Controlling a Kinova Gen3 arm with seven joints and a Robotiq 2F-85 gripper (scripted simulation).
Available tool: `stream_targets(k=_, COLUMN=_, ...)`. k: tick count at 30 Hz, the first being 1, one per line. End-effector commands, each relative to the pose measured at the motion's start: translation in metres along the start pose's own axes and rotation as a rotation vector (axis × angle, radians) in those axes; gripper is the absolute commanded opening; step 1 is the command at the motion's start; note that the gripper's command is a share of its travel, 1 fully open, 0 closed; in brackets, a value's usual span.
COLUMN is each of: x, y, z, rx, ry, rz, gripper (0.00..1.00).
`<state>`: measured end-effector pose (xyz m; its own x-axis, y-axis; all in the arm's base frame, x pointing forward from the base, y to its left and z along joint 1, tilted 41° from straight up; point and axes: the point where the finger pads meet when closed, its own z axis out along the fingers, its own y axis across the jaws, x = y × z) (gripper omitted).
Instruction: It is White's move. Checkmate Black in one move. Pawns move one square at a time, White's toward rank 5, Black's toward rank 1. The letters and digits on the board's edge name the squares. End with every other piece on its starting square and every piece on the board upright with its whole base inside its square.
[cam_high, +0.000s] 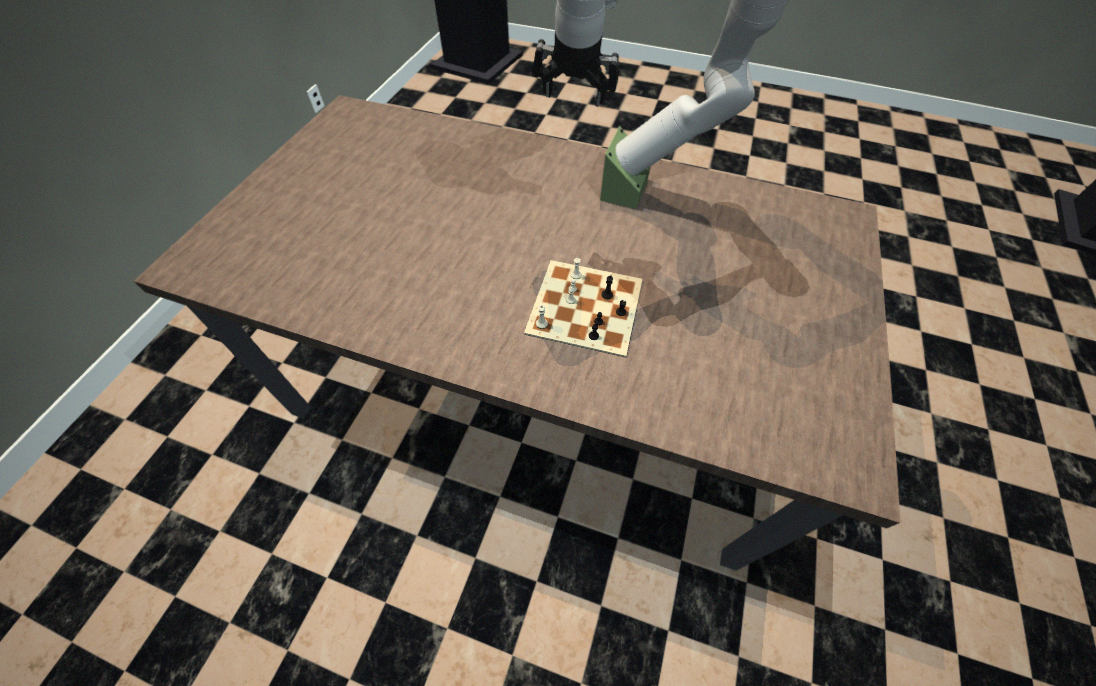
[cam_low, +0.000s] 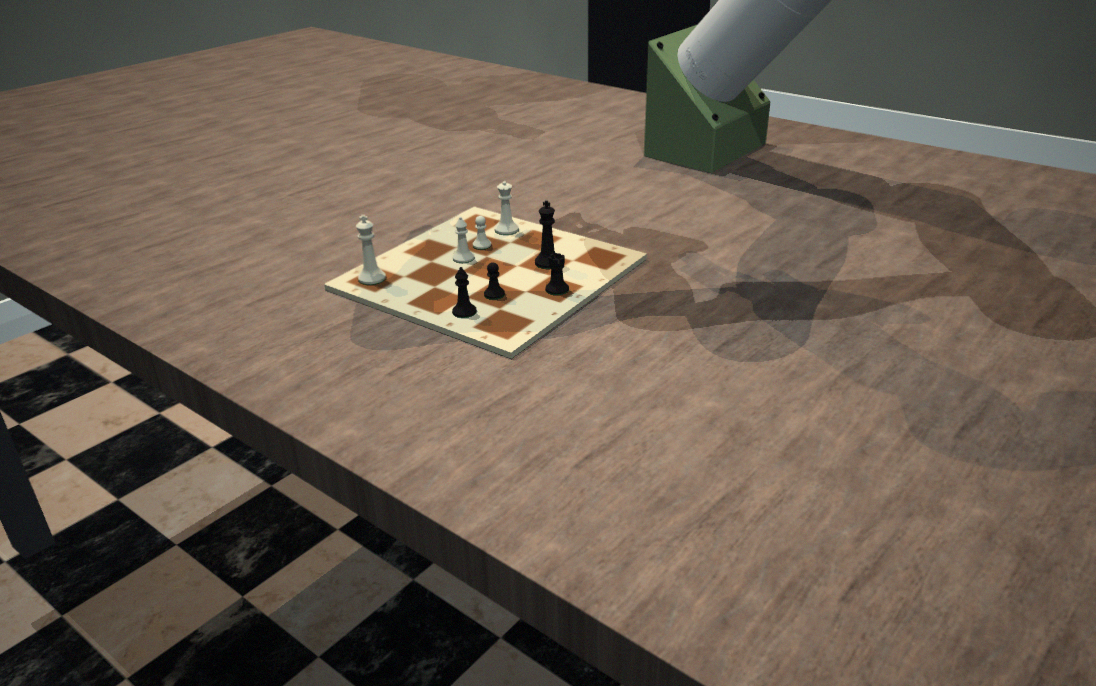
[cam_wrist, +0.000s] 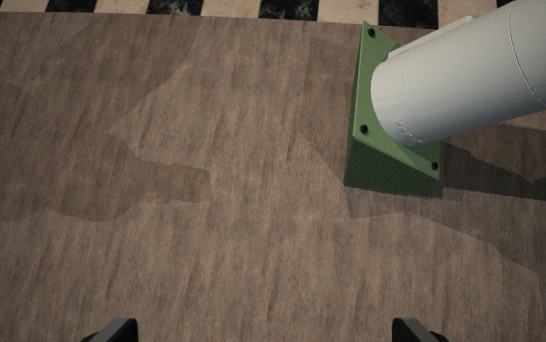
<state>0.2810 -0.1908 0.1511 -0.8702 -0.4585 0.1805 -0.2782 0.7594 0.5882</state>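
Observation:
A small chessboard (cam_high: 583, 305) lies on the wooden table, right of its middle; it also shows in the exterior view (cam_low: 487, 275). Several white pieces stand on it, among them a tall one at the near left corner (cam_low: 368, 250) and one at the far edge (cam_low: 505, 208). Several black pieces stand on it too, among them a tall one (cam_low: 546, 234) and a rook (cam_low: 556, 275). All pieces stand upright. My gripper (cam_high: 578, 76) hangs high above the table, far from the board. It is open and empty; the wrist view shows its two fingertips above bare table.
The arm's green base block (cam_high: 622, 173) stands on the table's far side, also seen in the wrist view (cam_wrist: 392, 145). A black stand (cam_high: 473, 36) is on the floor beyond the far edge.

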Motion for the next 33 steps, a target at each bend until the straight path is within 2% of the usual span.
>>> stream_targets(k=1, x=0.0, y=0.0, z=-0.001, rx=0.001, ry=-0.001, rz=0.001, gripper=1.0)
stream_targets(k=21, x=-0.002, y=0.001, z=-0.001, rx=0.007, ry=0.006, rz=-0.003, gripper=1.0)
stream_targets(k=26, x=-0.013, y=0.007, z=-0.005, rx=0.033, ry=0.032, rz=-0.03, gripper=1.0)
stream_targets(k=29, x=-0.027, y=0.016, z=-0.007, rx=0.059, ry=0.065, rz=-0.069, gripper=1.0)
stream_targets(k=32, x=-0.049, y=0.03, z=-0.009, rx=0.103, ry=0.107, rz=-0.126, gripper=1.0)
stream_targets(k=33, x=-0.049, y=0.03, z=-0.009, rx=0.103, ry=0.107, rz=-0.126, gripper=1.0)
